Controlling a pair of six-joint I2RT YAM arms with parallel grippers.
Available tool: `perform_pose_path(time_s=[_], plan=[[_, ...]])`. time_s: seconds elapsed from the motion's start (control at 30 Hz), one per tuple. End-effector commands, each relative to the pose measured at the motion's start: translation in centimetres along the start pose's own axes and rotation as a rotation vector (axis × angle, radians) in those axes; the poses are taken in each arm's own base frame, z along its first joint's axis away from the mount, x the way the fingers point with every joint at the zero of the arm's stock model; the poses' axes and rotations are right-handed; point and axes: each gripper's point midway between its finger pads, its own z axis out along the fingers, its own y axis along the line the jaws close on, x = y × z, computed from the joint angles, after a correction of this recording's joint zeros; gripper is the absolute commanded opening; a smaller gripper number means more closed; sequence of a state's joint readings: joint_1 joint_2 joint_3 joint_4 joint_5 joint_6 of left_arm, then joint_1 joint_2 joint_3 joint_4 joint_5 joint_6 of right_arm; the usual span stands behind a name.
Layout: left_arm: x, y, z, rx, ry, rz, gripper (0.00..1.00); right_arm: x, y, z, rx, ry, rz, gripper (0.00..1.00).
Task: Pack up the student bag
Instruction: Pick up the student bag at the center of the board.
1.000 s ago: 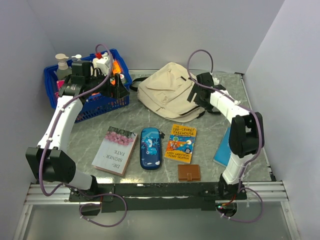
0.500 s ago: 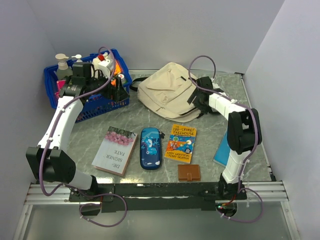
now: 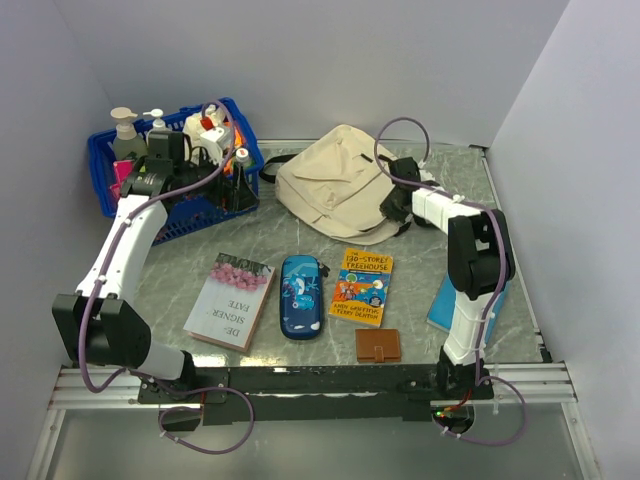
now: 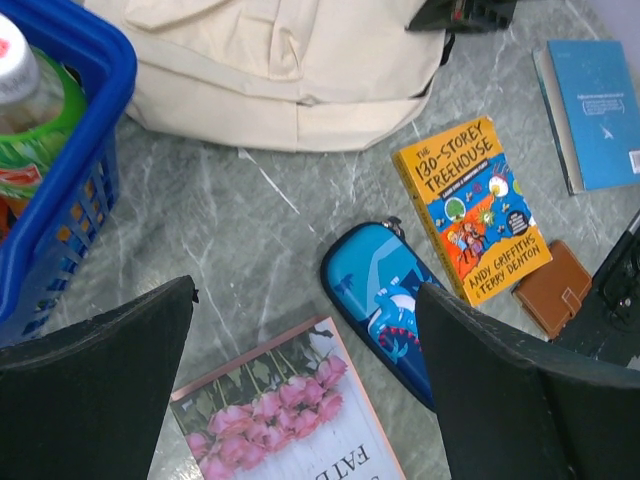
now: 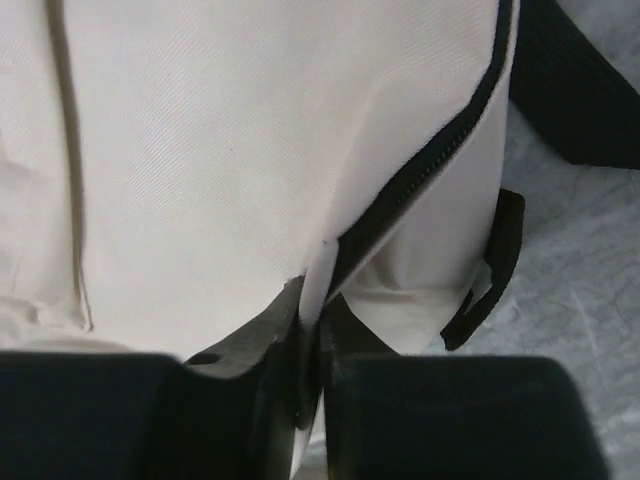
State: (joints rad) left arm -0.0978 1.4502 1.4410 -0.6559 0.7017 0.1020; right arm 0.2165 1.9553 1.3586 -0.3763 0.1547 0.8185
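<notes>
The student bag lies flat at the back middle of the table: cream fabric with black zipper trim. My right gripper sits at the bag's right edge. In the right wrist view this gripper is shut on a cream fabric edge of the bag beside the zipper. My left gripper hovers by the blue basket, and in its own view it is open and holds nothing, high above the table. The bag's lower edge shows there too.
A blue basket of bottles stands back left. In front lie a roses book, a blue shark pencil case, an orange Treehouse book, a brown wallet and a blue book at the right.
My right gripper has lowered onto the bag's edge and closed on its fabric. The left gripper has shifted slightly and stays open.
</notes>
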Motion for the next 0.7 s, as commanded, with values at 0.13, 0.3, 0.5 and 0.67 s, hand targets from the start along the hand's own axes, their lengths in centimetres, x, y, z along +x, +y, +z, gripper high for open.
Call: perform_pose_path(time_s=[0.13,0.3,0.5,0.67], plan=[[1.1,-0.2,-0.1,-0.003,-0.008,0.028,0.96,-8.4,9.4,-10.6,-0.282,-0.184,-0.007,0.00],[1.9,-0.2,-0.2,-0.018,-0.017,0.026,0.96,-10.7,14.5,-20.1,-0.458,-0.298,-0.085,0.00],[1.0,-0.9,-1.2,-0.027,-0.056,0.033,0.96,-11.1,16.3,-29.1,-0.580,-0.424,-0.167,0.00],[0.0,-1.9,-1.8,-0.007,-0.092,0.033,0.96,-10.1,17.4,-36.3,-0.707,-0.484,-0.242,0.00]])
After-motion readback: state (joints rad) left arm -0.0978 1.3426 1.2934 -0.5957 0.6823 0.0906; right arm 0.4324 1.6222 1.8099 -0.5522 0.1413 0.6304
